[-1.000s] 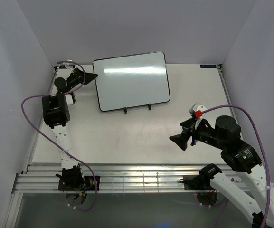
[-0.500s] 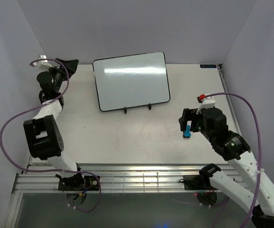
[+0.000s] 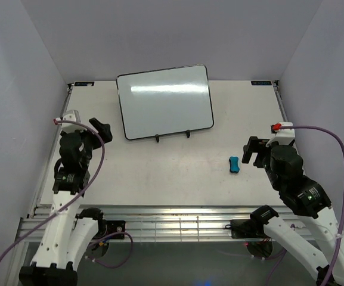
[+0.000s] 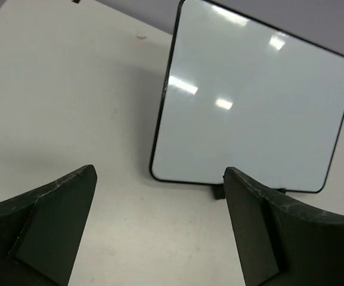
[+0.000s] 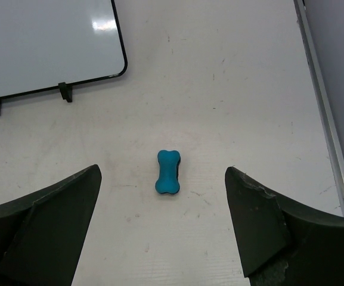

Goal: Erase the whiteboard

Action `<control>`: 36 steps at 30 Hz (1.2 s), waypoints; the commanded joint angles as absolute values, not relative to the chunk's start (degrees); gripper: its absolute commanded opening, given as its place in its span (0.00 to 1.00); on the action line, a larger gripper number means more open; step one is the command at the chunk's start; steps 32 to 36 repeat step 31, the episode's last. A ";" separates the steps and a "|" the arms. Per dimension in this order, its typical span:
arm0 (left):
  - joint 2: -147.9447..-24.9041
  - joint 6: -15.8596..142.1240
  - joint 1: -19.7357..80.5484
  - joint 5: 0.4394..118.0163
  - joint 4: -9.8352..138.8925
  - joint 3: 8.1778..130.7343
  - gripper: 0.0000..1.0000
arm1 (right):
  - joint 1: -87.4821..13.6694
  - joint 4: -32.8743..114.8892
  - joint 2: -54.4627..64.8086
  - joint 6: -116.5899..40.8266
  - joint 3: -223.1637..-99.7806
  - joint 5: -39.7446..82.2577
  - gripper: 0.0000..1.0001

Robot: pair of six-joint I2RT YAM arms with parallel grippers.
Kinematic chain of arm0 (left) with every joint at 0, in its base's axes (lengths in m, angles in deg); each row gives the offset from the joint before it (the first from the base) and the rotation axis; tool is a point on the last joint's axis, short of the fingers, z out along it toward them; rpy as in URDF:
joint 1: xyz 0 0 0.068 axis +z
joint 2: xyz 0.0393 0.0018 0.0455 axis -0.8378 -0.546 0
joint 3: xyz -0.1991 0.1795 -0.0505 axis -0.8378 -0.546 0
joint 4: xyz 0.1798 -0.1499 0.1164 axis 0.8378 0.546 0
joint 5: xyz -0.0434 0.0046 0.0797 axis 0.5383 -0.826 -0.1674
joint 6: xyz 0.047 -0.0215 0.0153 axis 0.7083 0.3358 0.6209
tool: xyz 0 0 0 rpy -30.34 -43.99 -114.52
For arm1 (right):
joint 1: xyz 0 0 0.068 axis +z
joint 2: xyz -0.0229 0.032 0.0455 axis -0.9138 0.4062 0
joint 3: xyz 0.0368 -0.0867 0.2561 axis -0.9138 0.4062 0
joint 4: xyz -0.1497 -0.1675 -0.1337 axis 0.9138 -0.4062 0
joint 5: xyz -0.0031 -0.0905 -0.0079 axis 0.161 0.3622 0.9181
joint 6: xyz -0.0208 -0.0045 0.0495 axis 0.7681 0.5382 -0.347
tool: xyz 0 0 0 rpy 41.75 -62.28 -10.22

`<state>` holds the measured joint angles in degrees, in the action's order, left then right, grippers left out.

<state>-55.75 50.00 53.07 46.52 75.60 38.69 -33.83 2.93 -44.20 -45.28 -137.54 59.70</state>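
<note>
High above the left side of the table, the left gripper (image 4: 160,170) is spread wide and holds nothing, its fingers pointing toward the far side. At the near right, the right gripper (image 3: 253,151) is also wide apart and empty, hovering above the table (image 3: 160,176). Just beyond it a small blue eraser (image 5: 167,172) lies flat, touching neither finger. Farthest back, mid-table, the whiteboard (image 3: 164,101) leans on its black stand (image 3: 157,139), its face plain glossy white

The whiteboard (image 3: 164,101) stands at the back of the table (image 3: 160,173), with the eraser (image 3: 234,164) lying well apart to its front right.
</note>
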 commanded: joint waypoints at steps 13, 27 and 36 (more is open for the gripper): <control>-41.96 64.43 47.06 42.09 97.84 43.17 0.98 | -33.95 3.81 -54.11 -41.44 -131.99 62.55 0.90; -41.87 63.99 46.01 41.12 94.76 39.92 0.98 | -33.95 6.01 -54.64 -40.30 -130.75 64.76 0.90; -41.43 63.73 45.83 40.42 94.50 39.48 0.98 | -33.95 6.27 -54.20 -40.21 -130.40 65.11 0.90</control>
